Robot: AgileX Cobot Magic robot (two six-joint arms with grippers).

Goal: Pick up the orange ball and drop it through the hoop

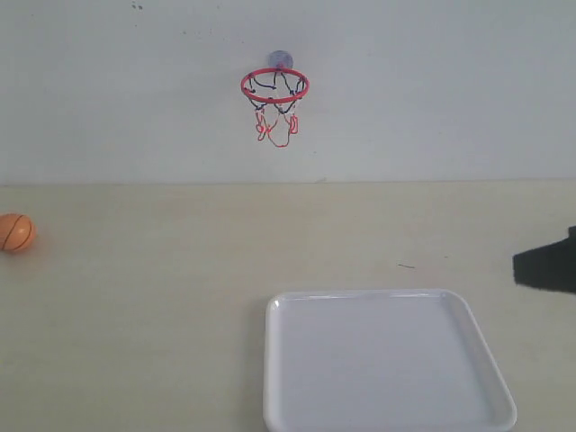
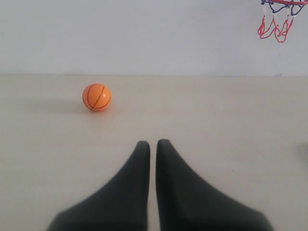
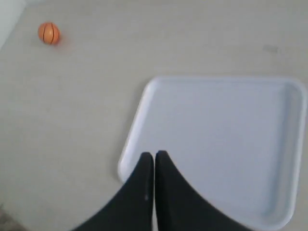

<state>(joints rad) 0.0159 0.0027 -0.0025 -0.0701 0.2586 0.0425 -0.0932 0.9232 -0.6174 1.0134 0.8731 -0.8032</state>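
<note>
Ball, orange, small, with thin black seam lines; resting on pale table at far left edge of exterior view, untouched, well apart from tray and both grippers; also seen in left wrist view lying ahead of the fingertips and off to one side, faint shadow beside it, and in right wrist view small and distant, beyond the tray. Hoop, toy, red ring with red-and-dark string net, fixed to white wall by a greyish round mount behind the ring; set well above the table, roughly central in exterior view, over the far edge of the table; net only partly caught in left wrist view. Tray, white, shallow, rounded corners, nothing in it; flat on table in the near centre-right. Left gripper, black, jaws clenched with only a thin slit between, nothing held; poised above bare table, short of the ball. Right gripper, black, jaws likewise pressed together and holding nothing; seen against the tray near one rim corner (in exterior view only a dark shape at the right edge, clear of the tray).
</note>
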